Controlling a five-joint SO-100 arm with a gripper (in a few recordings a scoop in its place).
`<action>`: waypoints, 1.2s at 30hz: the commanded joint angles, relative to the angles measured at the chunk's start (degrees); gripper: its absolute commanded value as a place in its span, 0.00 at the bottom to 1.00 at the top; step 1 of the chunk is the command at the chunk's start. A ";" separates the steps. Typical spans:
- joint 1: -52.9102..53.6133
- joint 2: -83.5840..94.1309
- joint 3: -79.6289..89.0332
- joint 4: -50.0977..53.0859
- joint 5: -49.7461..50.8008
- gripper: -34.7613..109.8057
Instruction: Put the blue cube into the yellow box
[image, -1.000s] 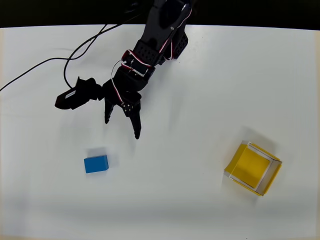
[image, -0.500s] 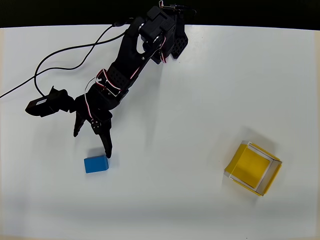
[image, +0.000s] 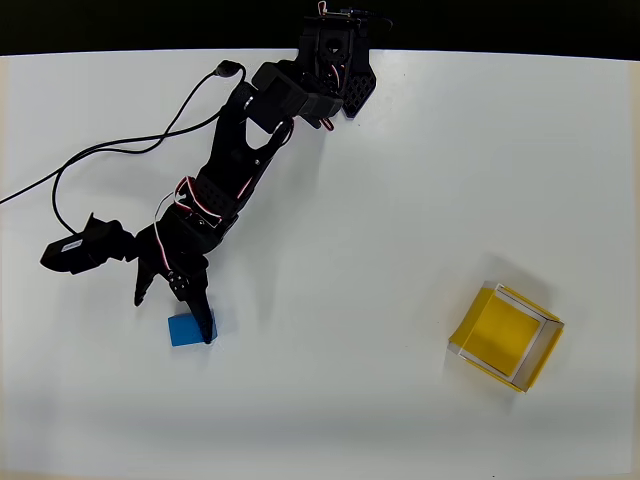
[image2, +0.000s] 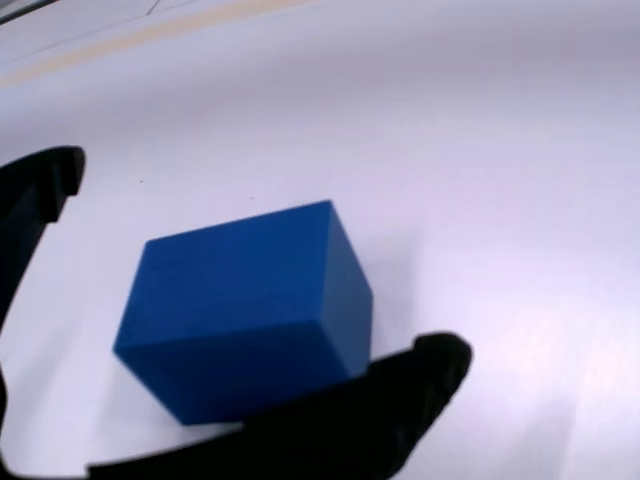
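**Arm:** Since half a second back I've swung left and down in the overhead view. Gripper (image: 172, 310) now sits right at the blue cube (image: 187, 329), fingers apart. One fingertip (image: 207, 333) overlaps the cube's right edge; the other is up-left of it, off the block.

**Ops:** Wrist view?

**Arm:** Left finger (image2: 35, 210) well clear of the blue cube (image2: 245, 305). Right finger (image2: 395, 400) just beside its near lower corner, can't tell if touching. Nothing clamped.

**Ops:** Handling?

**Arm:** Judging by looks: rigid, light, matte faces, so decent friction. It sits skewed to my jaws. I'd square up and pinch two opposite flat faces at mid-height, not corners, or it'll twist out.

**Ops:** Target?

**Arm:** Yellow box (image: 541, 361) is far right on the table (image: 380, 180), well apart from the cube, with an open top.
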 joint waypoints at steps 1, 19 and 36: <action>-0.70 0.62 -9.14 -3.25 -1.93 0.70; -4.92 -5.54 -11.95 -3.52 -5.27 0.70; -4.57 -7.29 -11.95 -0.35 -6.50 0.62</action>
